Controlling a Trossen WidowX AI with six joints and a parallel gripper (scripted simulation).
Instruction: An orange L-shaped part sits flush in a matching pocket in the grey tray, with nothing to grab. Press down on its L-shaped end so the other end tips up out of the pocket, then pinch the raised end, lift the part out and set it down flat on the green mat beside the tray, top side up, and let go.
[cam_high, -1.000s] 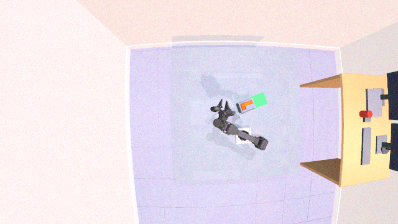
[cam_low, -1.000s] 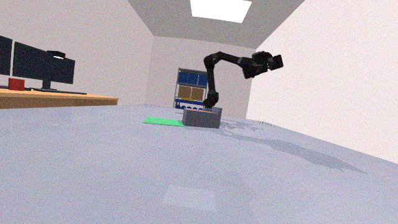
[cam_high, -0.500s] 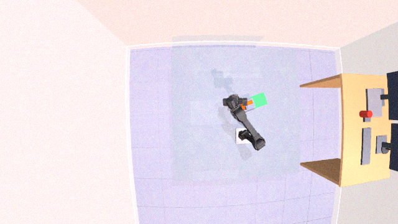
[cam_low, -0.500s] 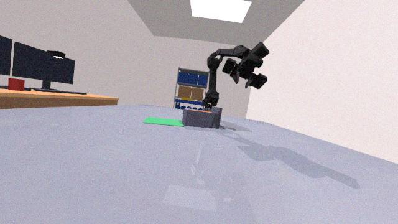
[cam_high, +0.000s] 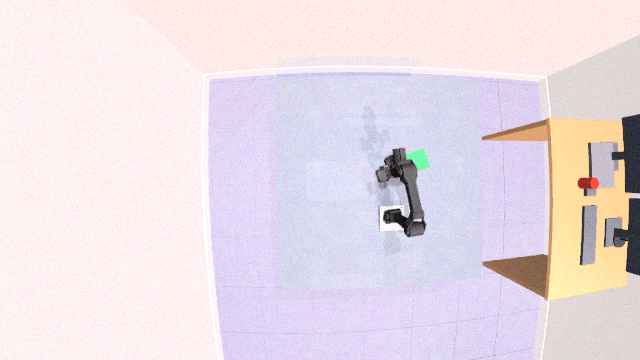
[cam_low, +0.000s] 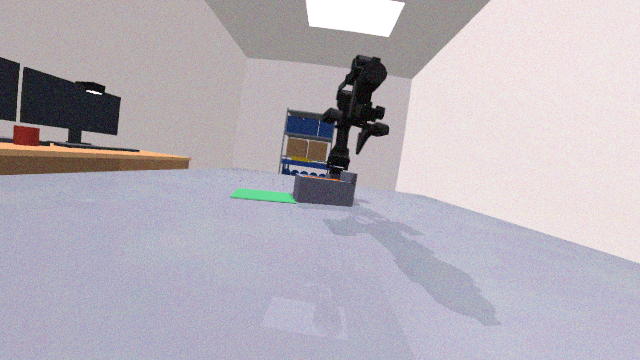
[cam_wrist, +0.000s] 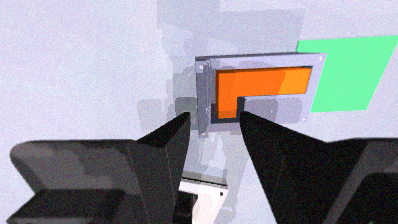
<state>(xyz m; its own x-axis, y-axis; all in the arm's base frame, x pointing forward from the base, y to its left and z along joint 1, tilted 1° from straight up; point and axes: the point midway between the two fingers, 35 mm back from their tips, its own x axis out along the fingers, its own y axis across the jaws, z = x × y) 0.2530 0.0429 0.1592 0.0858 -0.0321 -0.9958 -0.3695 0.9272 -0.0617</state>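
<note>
Top view: arm reaches from its white base plate (cam_high: 383, 226) near the middle of the lavender counter (cam_high: 250, 200) toward the far edge; wrist covers the tray, green mat (cam_high: 420, 159) showing just beside it on the desk side. Exterior view: gripper (cam_low: 336, 172) hangs over the grey tray (cam_low: 322, 192), a sliver of orange at the tray's top; contact cannot be told. Wrist view: orange L-shaped part (cam_wrist: 260, 85) lies flush in its pocket, short leg toward the fingers, long bar running toward the mat. Step in hand, by judgement: approach for the press; next move calls for descent onto the L-shaped end. Jaws: partly closed, a moderate gap, holding nothing.
</note>
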